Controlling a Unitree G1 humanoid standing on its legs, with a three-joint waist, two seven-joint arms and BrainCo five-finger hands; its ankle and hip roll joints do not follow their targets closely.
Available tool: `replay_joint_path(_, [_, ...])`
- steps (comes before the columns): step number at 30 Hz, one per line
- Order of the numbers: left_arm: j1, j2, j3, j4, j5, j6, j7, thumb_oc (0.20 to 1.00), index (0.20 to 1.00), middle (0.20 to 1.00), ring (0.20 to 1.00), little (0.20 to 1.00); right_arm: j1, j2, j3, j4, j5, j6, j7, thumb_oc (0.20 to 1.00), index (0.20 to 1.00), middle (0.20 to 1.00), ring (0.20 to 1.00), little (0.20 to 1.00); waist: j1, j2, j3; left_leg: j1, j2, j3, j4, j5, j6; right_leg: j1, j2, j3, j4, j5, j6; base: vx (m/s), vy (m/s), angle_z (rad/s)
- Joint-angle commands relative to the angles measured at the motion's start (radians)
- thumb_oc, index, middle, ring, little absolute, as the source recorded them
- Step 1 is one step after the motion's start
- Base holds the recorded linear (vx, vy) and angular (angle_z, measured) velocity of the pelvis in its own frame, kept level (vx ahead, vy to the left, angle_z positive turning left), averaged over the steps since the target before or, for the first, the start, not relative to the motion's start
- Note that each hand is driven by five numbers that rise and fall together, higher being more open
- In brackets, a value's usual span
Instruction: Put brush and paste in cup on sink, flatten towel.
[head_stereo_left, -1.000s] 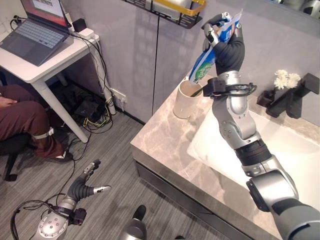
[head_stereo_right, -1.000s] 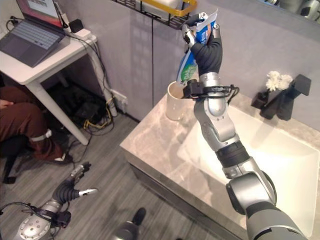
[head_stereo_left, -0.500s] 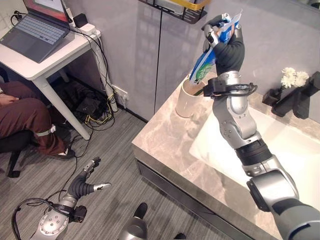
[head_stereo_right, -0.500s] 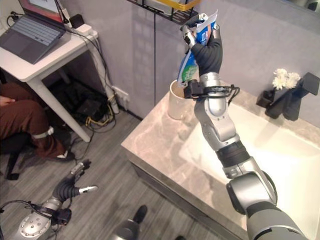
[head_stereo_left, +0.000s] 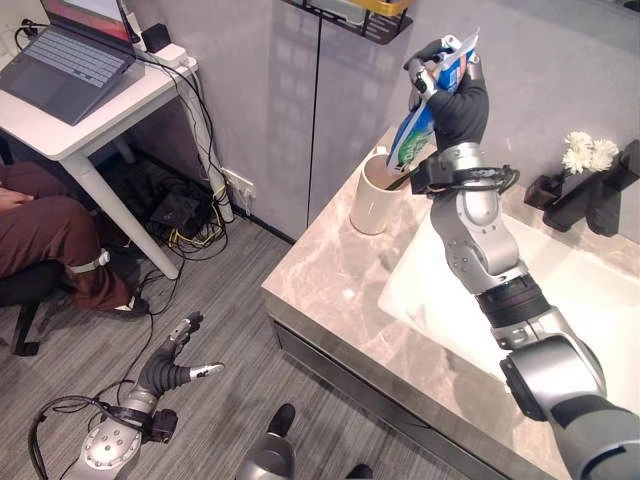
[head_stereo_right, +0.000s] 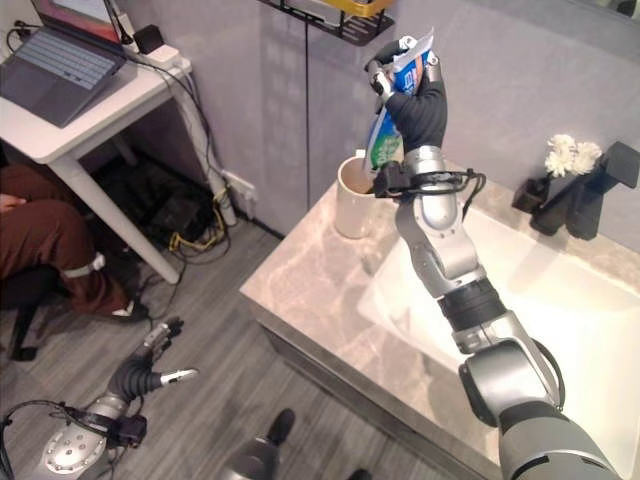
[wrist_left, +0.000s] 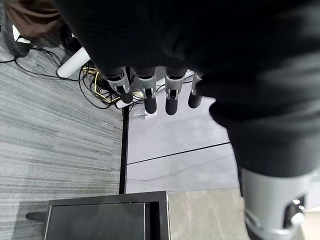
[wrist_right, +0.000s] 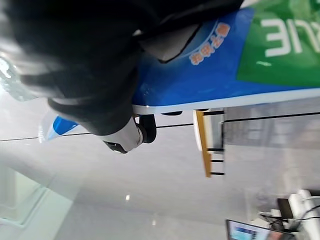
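My right hand (head_stereo_right: 408, 95) grips the toothpaste tube (head_stereo_left: 425, 105) tilted nose-down just above the cup (head_stereo_left: 375, 195) on the sink counter (head_stereo_left: 330, 275) so it can drop in; left hand (head_stereo_left: 170, 370), fingers relaxed, hangs idle well below the cup.

Right hand (head_stereo_right: 415, 92) clasped round blue toothpaste tube (head_stereo_right: 392, 112), tilted above cream cup (head_stereo_right: 353, 197) on marble counter (head_stereo_right: 310, 290).

Open laptop (head_stereo_left: 62, 57) on white table (head_stereo_left: 95, 125), seated person's leg (head_stereo_left: 50, 240) beneath, white flowers (head_stereo_left: 586, 153) beside faucet (head_stereo_left: 600, 188).
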Motion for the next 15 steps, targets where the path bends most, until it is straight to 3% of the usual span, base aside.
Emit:
replay_joint_path(1, [0.025,0.02,0.025,-0.031,0.001,-0.032,0.013,1.0,1.0,1.0,1.0,1.0,-0.121,-0.043,0.033,0.012,0.019,-0.034,0.017,0.2,0.2,0.2,0.2,0.2,-0.015,-0.021,-0.042,-0.037,-0.008,0.028,0.006,0.018,0.03,0.016,-0.051,0.031,0.002,0.077,0.041,0.0,0.0,0.0])
replay_joint_path(9, [0.022,0.017,0.014,-0.028,-0.005,-0.035,0.009,1.0,1.0,1.0,1.0,1.0,-0.114,-0.022,0.047,0.079,0.002,-0.015,0.017,0.2,0.2,0.2,0.2,0.2,-0.016,-0.019,-0.042,-0.037,-0.006,0.029,0.006,0.018,0.032,0.016,-0.052,0.033,0.002,0.082,0.04,0.0,0.0,0.0])
replay_joint_path(10, [0.022,0.017,0.014,-0.028,-0.005,-0.035,0.009,1.0,1.0,1.0,1.0,1.0,-0.114,-0.022,0.047,0.079,0.001,-0.015,0.017,0.25,0.25,0.25,0.25,0.25,-0.016,-0.019,-0.042,-0.037,-0.006,0.029,0.006,0.018,0.032,0.016,-0.052,0.033,0.002,0.082,0.04,0.0,0.0,0.0])
replay_joint_path(11, [0.02,0.016,0.011,-0.027,-0.006,-0.035,0.011,1.0,1.0,1.0,1.0,1.0,-0.113,-0.016,0.047,0.087,0.001,-0.013,0.015,0.332,0.332,0.332,0.332,0.332,-0.016,-0.018,-0.041,-0.037,-0.005,0.029,0.006,0.018,0.032,0.015,-0.051,0.033,0.002,0.083,0.04,-0.02,0.001,-0.03])
replay_joint_path(12, [0.019,0.015,0.007,-0.027,-0.008,-0.034,0.014,1.0,1.0,1.0,1.0,1.0,-0.114,-0.015,0.048,0.092,-0.005,-0.011,0.011,0.834,0.834,0.834,0.834,0.834,-0.018,-0.018,-0.041,-0.036,-0.005,0.03,0.006,0.018,0.032,0.015,-0.051,0.033,0.002,0.083,0.04,-0.03,0.002,-0.03])
replay_joint_path(13, [0.019,0.014,0.007,-0.027,-0.006,-0.033,0.016,1.0,1.0,1.0,1.0,1.0,-0.115,-0.014,0.048,0.091,-0.012,-0.009,0.007,1.0,1.0,1.0,1.0,1.0,-0.019,-0.018,-0.042,-0.036,-0.005,0.029,0.006,0.017,0.032,0.015,-0.051,0.034,0.002,0.083,0.04,-0.01,0.002,-0.03])
replay_joint_path(15, [0.018,0.014,0.005,-0.025,-0.003,-0.033,0.018,1.0,1.0,1.0,1.0,1.0,-0.115,-0.011,0.047,0.093,-0.017,-0.009,0.003,1.0,1.0,1.0,1.0,1.0,-0.02,-0.019,-0.042,-0.036,-0.005,0.03,0.006,0.017,0.032,0.015,-0.051,0.033,0.002,0.083,0.04,0.0,0.0,0.0])
